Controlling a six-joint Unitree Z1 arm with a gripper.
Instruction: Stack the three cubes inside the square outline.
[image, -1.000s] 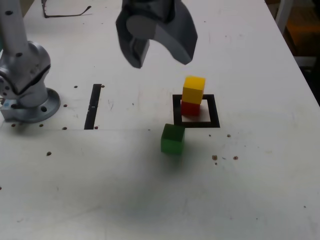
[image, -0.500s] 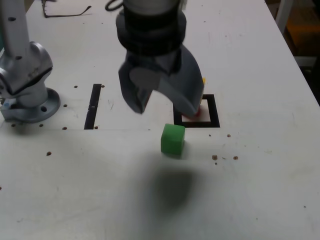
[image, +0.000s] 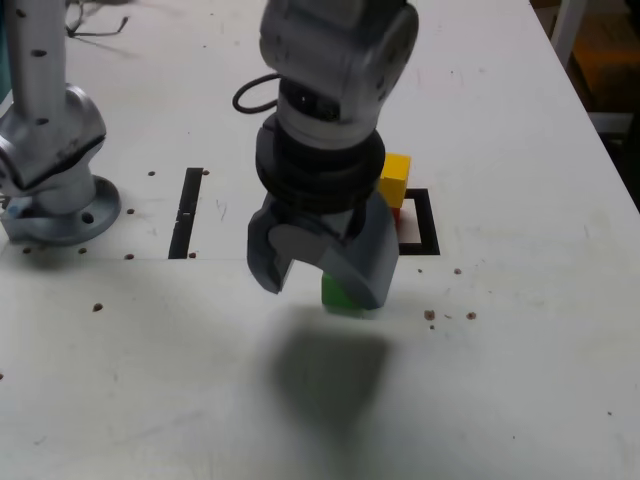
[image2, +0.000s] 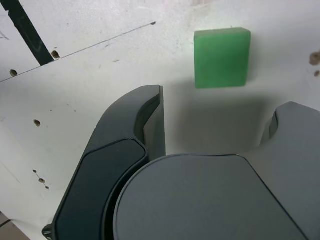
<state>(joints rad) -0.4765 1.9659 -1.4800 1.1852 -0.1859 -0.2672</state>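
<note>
a white table dotted with small screw holes carries one straight black strip, one silver arm base at the exterior view's left, and three cubes. inside the square outline the yellow cube sits on the red cube. the green cube lies on bare table just outside it, the gripper above with jaws spread wide and empty.

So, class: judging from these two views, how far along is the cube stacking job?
Done: the yellow cube sits on the red cube inside the square outline. In hand: the open end effector is low over the green cube, which lies on the table outside the outline, not yet gripped. Left: grasp the green cube and set it on the yellow one.
</note>
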